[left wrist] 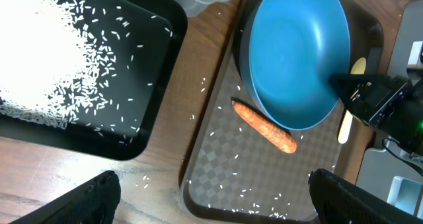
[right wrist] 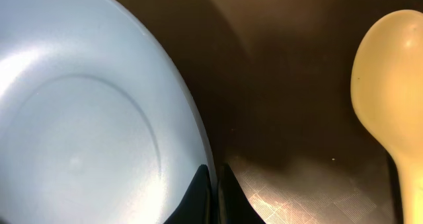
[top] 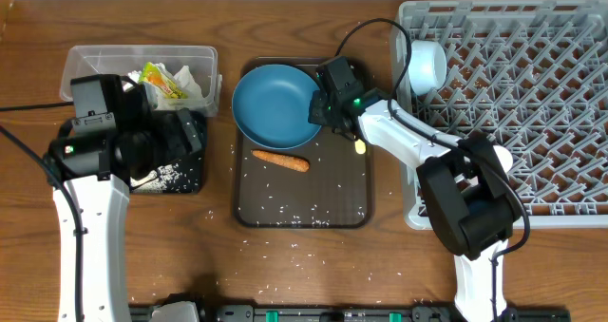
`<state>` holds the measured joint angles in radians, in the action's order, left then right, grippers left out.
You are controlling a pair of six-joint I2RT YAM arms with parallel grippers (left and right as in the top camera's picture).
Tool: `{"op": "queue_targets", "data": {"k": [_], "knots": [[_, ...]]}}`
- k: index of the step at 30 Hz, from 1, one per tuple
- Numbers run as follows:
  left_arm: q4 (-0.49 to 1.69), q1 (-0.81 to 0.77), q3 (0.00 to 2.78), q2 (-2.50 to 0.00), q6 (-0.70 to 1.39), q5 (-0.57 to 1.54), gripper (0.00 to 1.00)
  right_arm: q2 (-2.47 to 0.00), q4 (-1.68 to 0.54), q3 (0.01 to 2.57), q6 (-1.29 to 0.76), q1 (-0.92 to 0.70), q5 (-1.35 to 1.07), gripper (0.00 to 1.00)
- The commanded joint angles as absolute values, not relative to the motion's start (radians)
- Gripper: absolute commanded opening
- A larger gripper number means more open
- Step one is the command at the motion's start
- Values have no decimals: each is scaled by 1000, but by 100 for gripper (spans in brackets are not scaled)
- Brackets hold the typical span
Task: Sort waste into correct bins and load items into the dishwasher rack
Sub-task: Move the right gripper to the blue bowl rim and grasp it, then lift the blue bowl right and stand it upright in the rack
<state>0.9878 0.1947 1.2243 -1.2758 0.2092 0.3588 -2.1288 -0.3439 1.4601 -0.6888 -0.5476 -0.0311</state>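
My right gripper (top: 321, 108) (right wrist: 213, 184) is shut on the right rim of the large dark blue bowl (top: 275, 104) (left wrist: 294, 52) (right wrist: 79, 118), which rests on the dark brown tray (top: 342, 203). Just right of it lies the yellow spoon (top: 359, 146) (right wrist: 393, 85). An orange carrot (top: 280, 161) (left wrist: 264, 126) lies in front of the bowl. My left gripper (top: 188, 137) (left wrist: 215, 201) hangs open and holds nothing, over the black tray (top: 180, 178) and its white rice (left wrist: 46, 59). The clear tub (top: 142, 56) contains a yellow-green wrapper (top: 161, 83) and crumpled paper (top: 193, 80).
The grey dishwasher rack (top: 532, 75) fills the right side, with a pale cup or bowl (top: 426, 64) at its left edge. Loose rice grains (top: 294, 213) dot the brown tray and the wooden table in front of it.
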Motion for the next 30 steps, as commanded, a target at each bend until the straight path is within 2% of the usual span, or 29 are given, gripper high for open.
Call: {"op": "queue_targets", "data": {"k": [1,6,11,18,24,27,30], "knots": [[991,200,1228,-1280,204,347,93,-2136,-366,1459,-646,-554,-35,1],[991,200,1228,-1280,204,347,93,-2041,-417,1499,-503,-516,-48,1],[991,200,1228,-1280,204,347,93,-1850,-521,1552,-248,-467,-16,1],[990,200,1228,-1280,204,347,93,-1593,-599,1554,-241,-394,466,1],[991,200,1228,-1280,204,347,93,-1540,-566,1554,-215,-309,1002,1],[991,200,1228,-1280,204,347,93,-1558,-522,1554,-194,-260,1151,1],[991,200,1228,-1280,204,347,93,-1584,-427,1554,-78,-198,1171,1]]}}
